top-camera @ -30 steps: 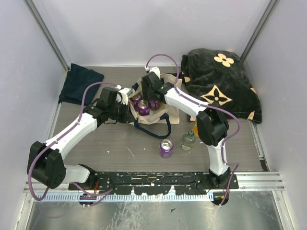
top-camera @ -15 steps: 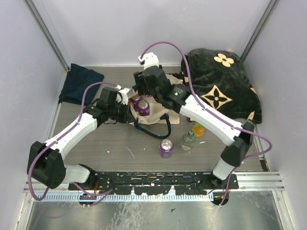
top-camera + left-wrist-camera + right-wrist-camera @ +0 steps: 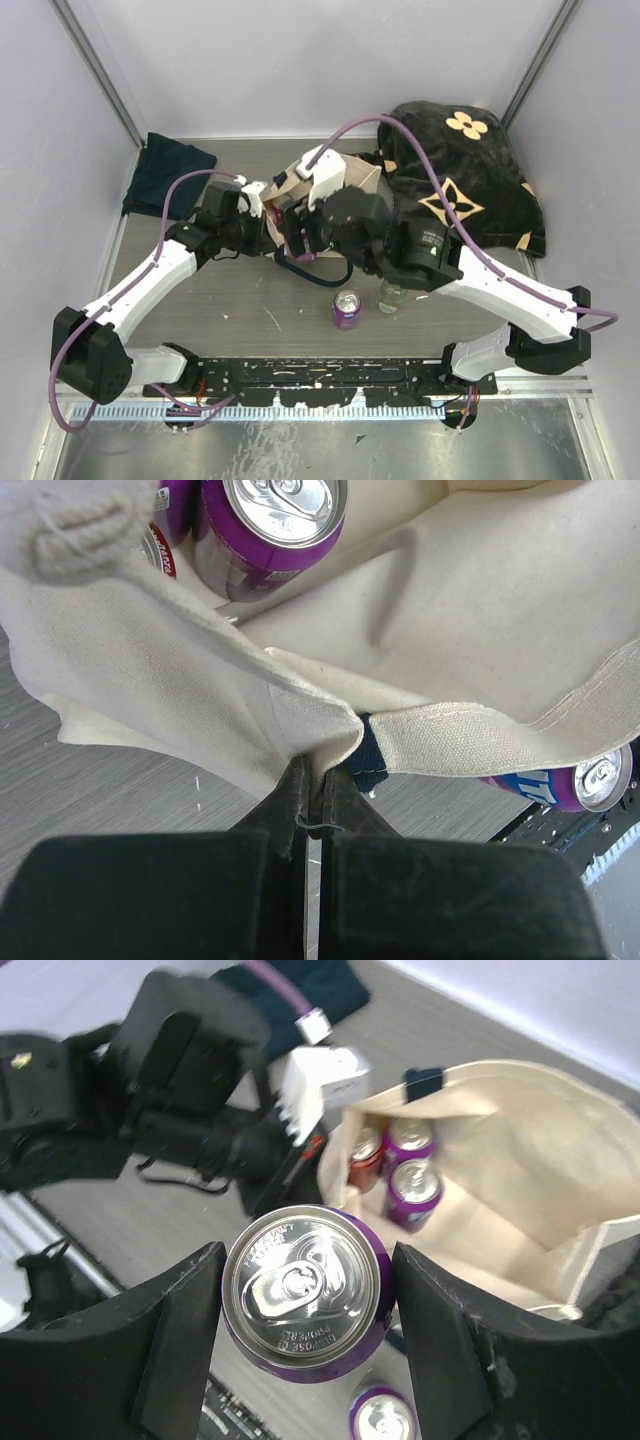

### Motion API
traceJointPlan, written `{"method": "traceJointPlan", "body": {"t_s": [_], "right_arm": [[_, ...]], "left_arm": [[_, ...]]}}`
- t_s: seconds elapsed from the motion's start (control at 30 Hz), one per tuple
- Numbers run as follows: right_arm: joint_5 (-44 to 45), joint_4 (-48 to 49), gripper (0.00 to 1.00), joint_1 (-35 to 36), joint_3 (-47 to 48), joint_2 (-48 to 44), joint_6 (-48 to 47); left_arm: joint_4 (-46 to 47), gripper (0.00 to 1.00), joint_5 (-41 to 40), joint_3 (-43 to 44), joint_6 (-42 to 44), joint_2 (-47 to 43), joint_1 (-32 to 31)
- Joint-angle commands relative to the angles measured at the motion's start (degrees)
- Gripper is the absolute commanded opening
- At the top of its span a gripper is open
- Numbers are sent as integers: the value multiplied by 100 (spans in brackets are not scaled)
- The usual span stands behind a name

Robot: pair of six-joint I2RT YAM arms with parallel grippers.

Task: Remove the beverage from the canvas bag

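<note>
The cream canvas bag lies open behind the arms. My left gripper is shut on its front rim next to a navy handle, which shows close up in the left wrist view. My right gripper is shut on a purple can and holds it in the air over the bag's near left edge. The bag still holds a red can and two purple cans; one purple can also shows in the left wrist view.
Another purple can and a clear bottle stand on the table in front of the bag. A black bag with tan flowers lies at the back right. A navy cloth lies at the back left.
My right gripper has risen out of the bag with a purple can and swung toward the near left. My left gripper has kept its hold on the rim.
</note>
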Motion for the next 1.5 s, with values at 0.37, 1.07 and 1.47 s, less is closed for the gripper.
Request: {"method": "traceJointPlan", "body": {"t_s": [0.37,1.07,1.47], "right_arm": [[-150,549,1,1048,-1086,39,391],[-278,992,0,1048,-2326,31,655],[-663,1415,0,834,-3212,-2,910]], "left_arm": [[-237,1,-639,-404,-74,-395,33],[-108,1,-584,-409,-111,-174,33],[27,1,-475,-478,-140,-79,31]]}}
